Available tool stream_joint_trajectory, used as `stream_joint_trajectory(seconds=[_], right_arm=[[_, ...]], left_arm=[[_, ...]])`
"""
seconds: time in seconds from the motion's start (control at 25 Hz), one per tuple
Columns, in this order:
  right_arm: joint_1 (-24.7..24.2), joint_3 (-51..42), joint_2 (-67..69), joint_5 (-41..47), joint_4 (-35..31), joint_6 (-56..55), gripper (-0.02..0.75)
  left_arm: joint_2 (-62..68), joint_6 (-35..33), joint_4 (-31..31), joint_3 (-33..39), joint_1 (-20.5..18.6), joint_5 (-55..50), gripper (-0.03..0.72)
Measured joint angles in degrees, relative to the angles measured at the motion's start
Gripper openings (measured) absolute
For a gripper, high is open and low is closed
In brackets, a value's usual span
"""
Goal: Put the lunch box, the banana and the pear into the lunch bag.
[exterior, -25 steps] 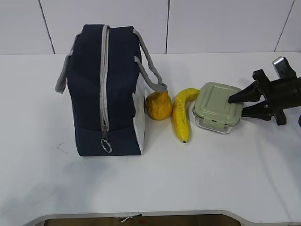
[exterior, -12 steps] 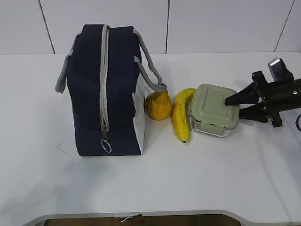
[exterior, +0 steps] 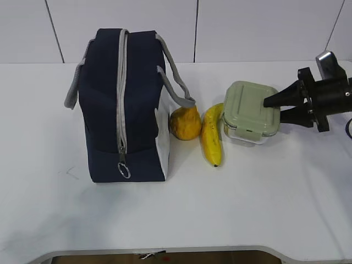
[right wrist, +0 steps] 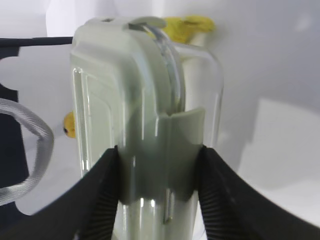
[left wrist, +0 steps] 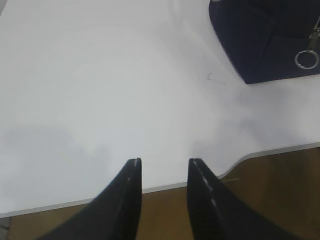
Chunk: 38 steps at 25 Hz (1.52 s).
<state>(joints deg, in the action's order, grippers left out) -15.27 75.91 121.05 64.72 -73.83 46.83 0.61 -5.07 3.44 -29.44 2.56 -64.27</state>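
Clearly the lunch box [exterior: 251,113] is in hand: the right gripper [exterior: 276,108] has its two dark fingers clamped across the box's right edge, one over the sage-green lid and one under the clear base, and in the right wrist view the box [right wrist: 150,130] fills the space between them. It looks tipped, its lid angled toward the camera and its left side just above the banana [exterior: 212,136], which suggests it is being carried toward the bag rather than resting flat. The banana lies on the table beside the pear [exterior: 185,123], and the pear sits against the white end panel of the lunch bag [exterior: 124,104]. The bag stands upright on the left, its grey zipper running up the near face with the ring pull [exterior: 124,171] low down; the zipper appears closed, so I judge an opening is needed before anything goes in. The left gripper [left wrist: 164,167] hangs over the table's front edge with its fingers apart and nothing between them, perhaps waiting for that job. Everything rests on a plain white table [exterior: 220,209], with a white panelled wall behind.
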Motion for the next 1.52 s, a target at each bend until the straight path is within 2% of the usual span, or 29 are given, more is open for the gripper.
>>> stream_joint_trajectory(seconds=[0.24, 0.48, 0.68, 0.84, 1.0, 1.16, 1.44, 1.52], right_arm=[[0.0, 2.53, -5.07, 0.37, 0.36, -2.02, 0.368], [1.0, 3.14, -11.56, 0.74, 0.36, -3.66, 0.366], [6.11, 3.75, -15.37, 1.93, 0.36, -5.48, 0.366], [11.48, 7.34, -15.71, 2.71, 0.49, -7.2, 0.366], [16.1, 12.22, -15.71, 2.92, 0.49, -8.71, 0.365], [19.2, 15.91, -15.71, 3.23, 0.49, -9.59, 0.365], [23.07, 18.28, -15.02, -0.46, 0.38, -10.13, 0.365], [23.93, 18.38, -14.12, -1.34, -0.02, -10.22, 0.365]], left_arm=[[2.67, 0.0, 6.03, -1.26, 0.0, 1.46, 0.241], [15.59, 0.1, 9.58, -7.21, 0.0, 6.1, 0.241], [30.88, 0.1, 14.01, -13.82, 0.0, 8.7, 0.243], [43.71, -2.62, 21.43, -21.21, 0.0, 9.56, 0.251], [56.42, -7.76, 28.94, -28.58, 0.0, 9.69, 0.34], [68.42, -11.82, 34.18, -35.04, 0.0, 8.68, 0.409], [83.88, -17.95, 42.68, -45.24, 0.1, 5.79, 0.42], [87.42, -18.61, 43.48, -47.96, 0.62, 4.92, 0.42]])
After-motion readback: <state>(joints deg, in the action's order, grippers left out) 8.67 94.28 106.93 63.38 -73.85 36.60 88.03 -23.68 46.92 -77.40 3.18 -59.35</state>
